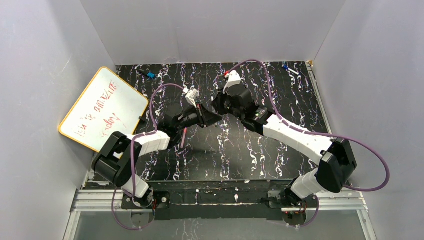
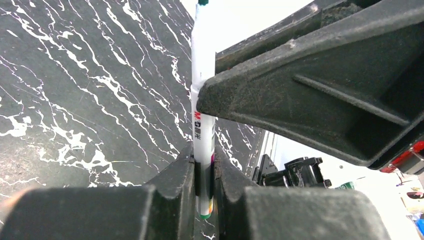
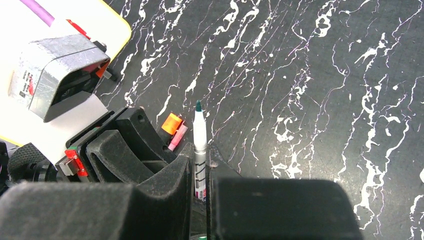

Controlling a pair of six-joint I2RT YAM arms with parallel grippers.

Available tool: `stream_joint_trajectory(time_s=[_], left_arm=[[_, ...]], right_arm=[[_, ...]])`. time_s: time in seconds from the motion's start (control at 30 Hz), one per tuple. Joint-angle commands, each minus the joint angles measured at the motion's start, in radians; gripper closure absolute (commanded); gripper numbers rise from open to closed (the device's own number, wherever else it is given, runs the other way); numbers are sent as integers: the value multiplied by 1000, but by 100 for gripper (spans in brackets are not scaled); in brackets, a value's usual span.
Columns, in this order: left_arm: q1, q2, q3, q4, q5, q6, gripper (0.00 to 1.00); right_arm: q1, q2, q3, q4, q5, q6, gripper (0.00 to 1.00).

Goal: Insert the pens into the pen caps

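Note:
A pale grey pen [image 2: 203,125] with a dark green tip is held by both grippers above the black marbled table. My left gripper [image 2: 204,162] is shut on its lower barrel, near the green tail end. My right gripper [image 3: 200,157] is shut on the same pen [image 3: 200,131], with the bare tip sticking out beyond its fingers. The two grippers meet at the table's middle, left [image 1: 204,116] and right [image 1: 218,104]. A magenta pen [image 3: 178,138] with a red-orange cap [image 3: 172,123] beside it lies on the table under the left gripper. It also shows in the top view [image 1: 184,136].
A yellow-framed whiteboard [image 1: 102,107] with red writing leans at the left wall. A small blue piece [image 1: 150,75] lies at the back left. A blue and white pen [image 1: 290,70] lies at the back right. Grey walls enclose the table.

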Motion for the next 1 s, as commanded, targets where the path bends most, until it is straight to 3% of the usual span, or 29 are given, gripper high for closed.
stream_joint_trajectory(time_s=[0.0, 0.1, 0.13, 0.23, 0.27, 0.3, 0.4, 0.5, 0.6, 0.77, 0.83, 0.97], left_arm=[[-15, -7, 13, 38, 24, 6, 100], [-15, -12, 2, 38, 18, 15, 100], [-14, -13, -3, 39, 15, 18, 100], [-15, -18, -10, -12, 6, 52, 100], [-15, -21, -11, -40, 0, 70, 100], [-15, -23, -11, -70, -6, 87, 100], [-15, -54, 9, -270, -53, 194, 100], [-15, -132, 48, -543, -185, 345, 100], [-15, -209, 92, -762, -326, 463, 100], [-15, -287, 133, -951, -441, 594, 100], [-15, -299, 136, -994, -453, 628, 100], [-15, -330, 112, -1024, -473, 661, 100]], right_arm=[[5, -28, 43, 45, 37, -12, 99], [5, -42, 47, 45, 69, -15, 91], [5, -49, 52, 38, 93, -13, 81], [6, -88, 71, -27, 259, -29, 31], [4, -106, 75, -53, 330, -35, 8], [3, -132, 75, -78, 400, -42, 2], [-20, -233, 61, -167, 552, -41, 1], [-115, -355, 39, -377, 546, 99, 1], [-308, -410, 12, -575, 373, 211, 4], [-714, -290, -108, -773, -58, 235, 16], [-767, -238, -178, -759, -161, 242, 21], [-778, -186, -246, -708, -165, 262, 32]])
